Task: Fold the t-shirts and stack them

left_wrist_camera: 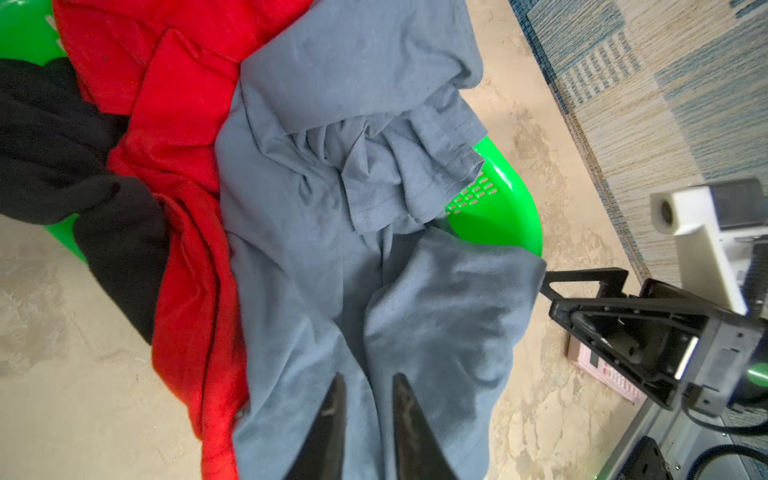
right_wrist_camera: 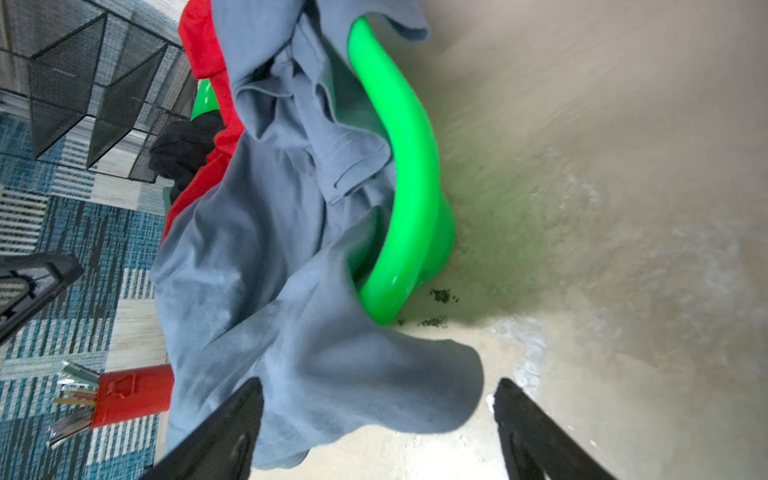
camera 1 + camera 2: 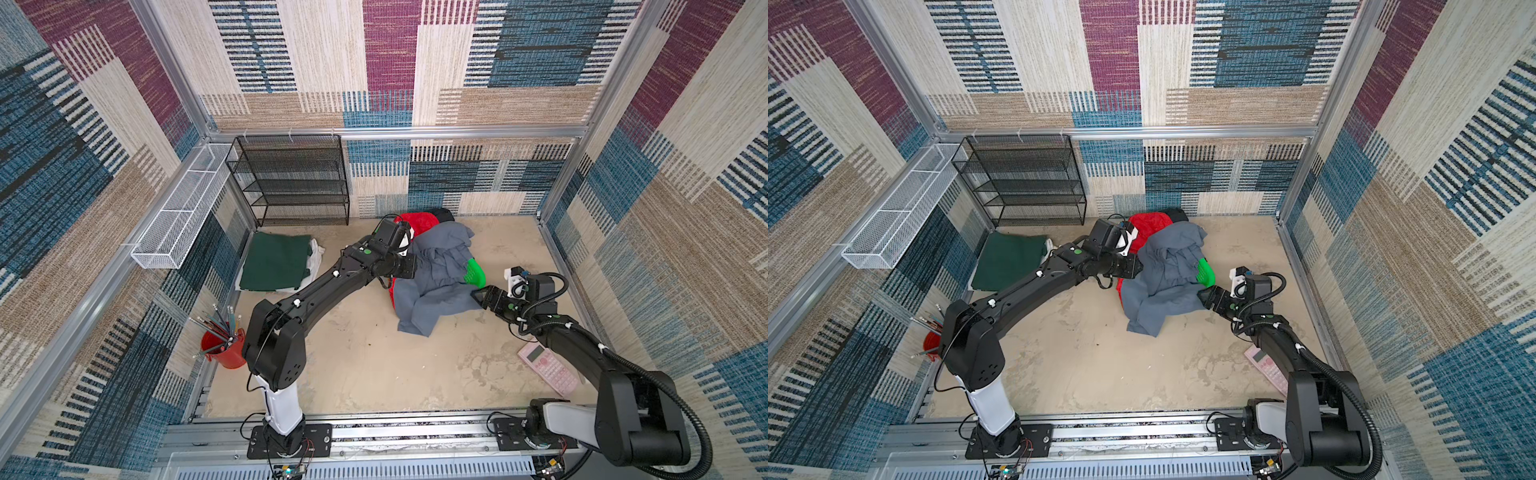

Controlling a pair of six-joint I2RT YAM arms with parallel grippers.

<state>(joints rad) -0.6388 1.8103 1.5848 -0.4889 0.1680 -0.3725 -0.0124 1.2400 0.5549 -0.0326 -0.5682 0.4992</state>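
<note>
**Two folded, three in a heap**

Nearest you, on the right of the table, a pink calculator lies partly under the right arm. On the left, a red cup of pencils stands beside the left arm.

A little farther in, your right gripper sits low at the near right edge of the slate grey t-shirt. Its jaws stand wide. In the right wrist view a rounded fold of grey cloth lies between them, unpinched.

The grey shirt is crumpled over a green mesh basket, of which only a corner shows in both top views. The shirt's near part spills off the basket onto the table. Your left gripper reaches in from the left over the same shirt. Its fingers stand narrowly apart, with grey cloth showing in the gap. You cannot tell whether they touch it.

Beneath the grey one, the red t-shirt fills the basket and hangs over its left side. The black t-shirt is bunched at the basket's far end, near the back wall.

Well apart, at the far left of the table, the dark green t-shirt lies folded flat on the white t-shirt, whose edges peek out beside it. Behind them a black mesh shelf stands against the back wall. A white wire tray hangs on the left wall.
</note>
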